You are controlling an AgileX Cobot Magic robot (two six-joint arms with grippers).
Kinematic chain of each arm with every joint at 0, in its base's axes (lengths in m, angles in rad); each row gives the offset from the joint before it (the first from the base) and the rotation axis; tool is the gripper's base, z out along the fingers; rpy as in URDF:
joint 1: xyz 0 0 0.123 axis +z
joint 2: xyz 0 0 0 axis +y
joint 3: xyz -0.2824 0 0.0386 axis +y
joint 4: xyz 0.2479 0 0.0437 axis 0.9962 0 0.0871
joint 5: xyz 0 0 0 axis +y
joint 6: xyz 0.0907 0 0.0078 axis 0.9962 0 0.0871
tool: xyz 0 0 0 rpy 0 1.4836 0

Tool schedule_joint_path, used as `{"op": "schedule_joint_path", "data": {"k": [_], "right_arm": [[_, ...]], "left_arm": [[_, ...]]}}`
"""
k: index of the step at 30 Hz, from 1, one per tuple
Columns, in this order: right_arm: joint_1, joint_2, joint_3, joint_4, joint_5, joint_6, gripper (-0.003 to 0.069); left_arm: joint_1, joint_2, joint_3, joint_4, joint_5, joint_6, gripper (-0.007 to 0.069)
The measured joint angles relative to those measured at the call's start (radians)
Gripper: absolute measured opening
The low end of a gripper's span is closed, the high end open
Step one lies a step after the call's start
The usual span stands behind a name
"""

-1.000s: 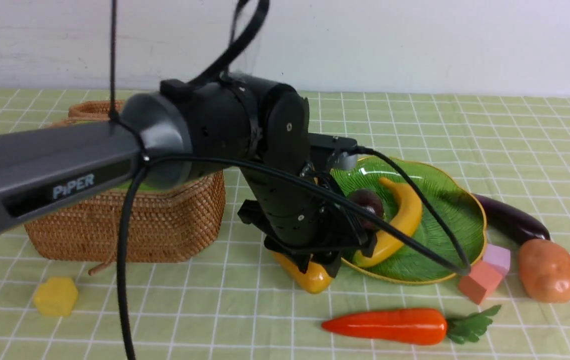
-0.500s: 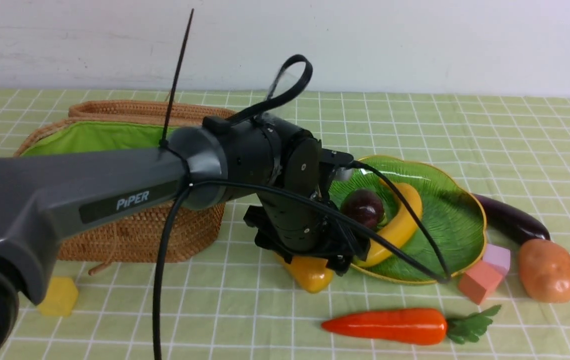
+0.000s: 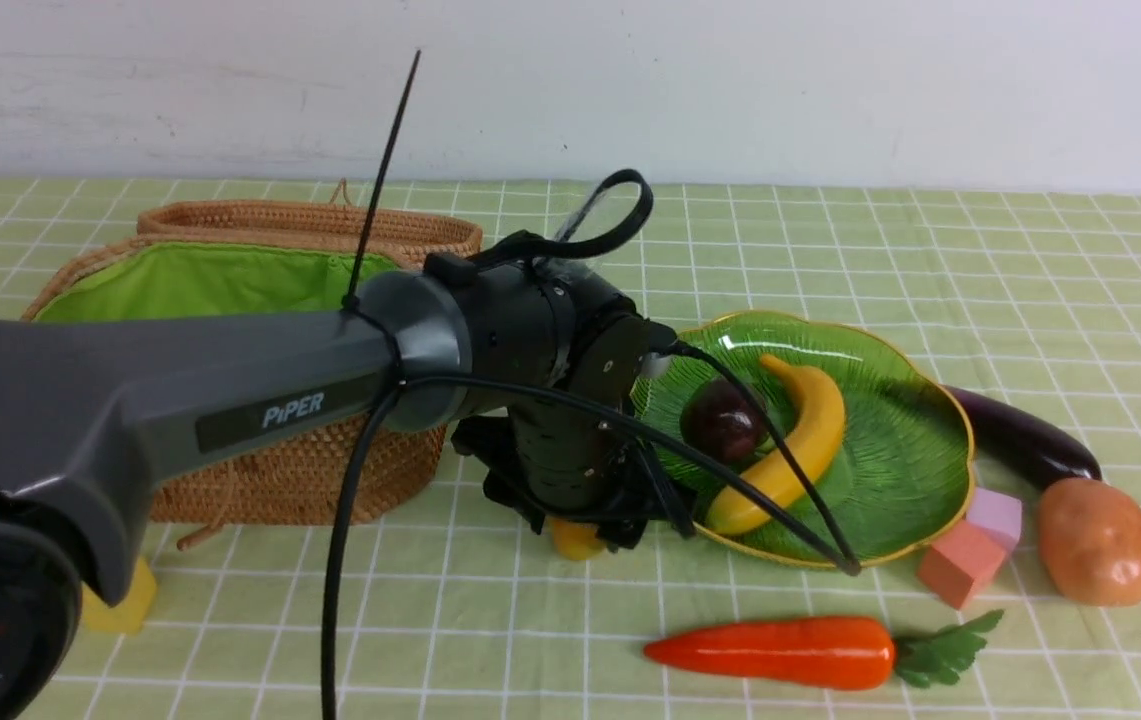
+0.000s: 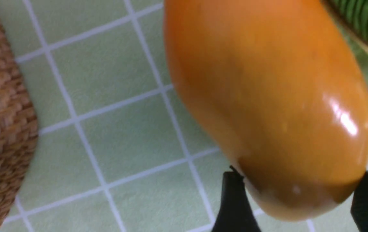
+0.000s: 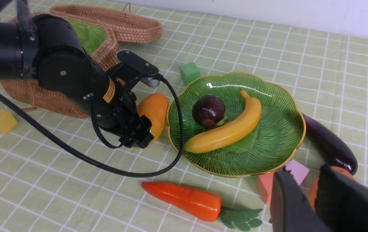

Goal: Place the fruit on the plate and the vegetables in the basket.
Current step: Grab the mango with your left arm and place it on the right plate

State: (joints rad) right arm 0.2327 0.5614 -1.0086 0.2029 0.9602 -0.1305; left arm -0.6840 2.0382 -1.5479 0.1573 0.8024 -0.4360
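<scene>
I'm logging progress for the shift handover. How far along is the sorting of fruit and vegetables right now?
Done: banana and mangosteen lie on the plate. In hand: the mango lies on the cloth beside the plate, the left gripper straddling its end; a closed grip is not clear. Left: mango to plate, then carrot, potato and eggplant, all on the cloth, into the open basket.

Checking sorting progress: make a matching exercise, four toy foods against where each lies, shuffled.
1 orange carrot with green leaves
2 long yellow banana
3 glossy dark purple eggplant
4 orange-yellow oval mango

A on the green leaf-shaped plate
B between brown wicker basket and plate
C right of the plate
D in front of the plate, nearest the robot

Pairs: 1-D, 2-A, 3-C, 4-B
</scene>
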Motion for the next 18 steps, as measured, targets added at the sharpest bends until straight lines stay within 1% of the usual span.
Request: {"op": "schedule_joint_path", "data": {"k": [6, 11, 14, 18], "right_arm": [[0.000, 0.000, 0.000, 0.002, 0.001, -0.001, 0.0152], [0.000, 0.000, 0.000, 0.005, 0.002, -0.001, 0.0152], [0.000, 0.000, 0.000, 0.005, -0.002, -0.001, 0.0152], [0.000, 0.000, 0.000, 0.005, -0.002, -0.001, 0.0152]], "left_arm": [[0.000, -0.032, 0.002, -0.001, 0.072, -0.003, 0.0448], [0.000, -0.093, 0.002, -0.001, 0.052, 0.006, 0.0448], [0.000, -0.108, 0.001, -0.002, 0.005, 0.034, 0.0466], [0.000, -0.090, 0.001, -0.021, -0.005, 0.040, 0.0524]]}}
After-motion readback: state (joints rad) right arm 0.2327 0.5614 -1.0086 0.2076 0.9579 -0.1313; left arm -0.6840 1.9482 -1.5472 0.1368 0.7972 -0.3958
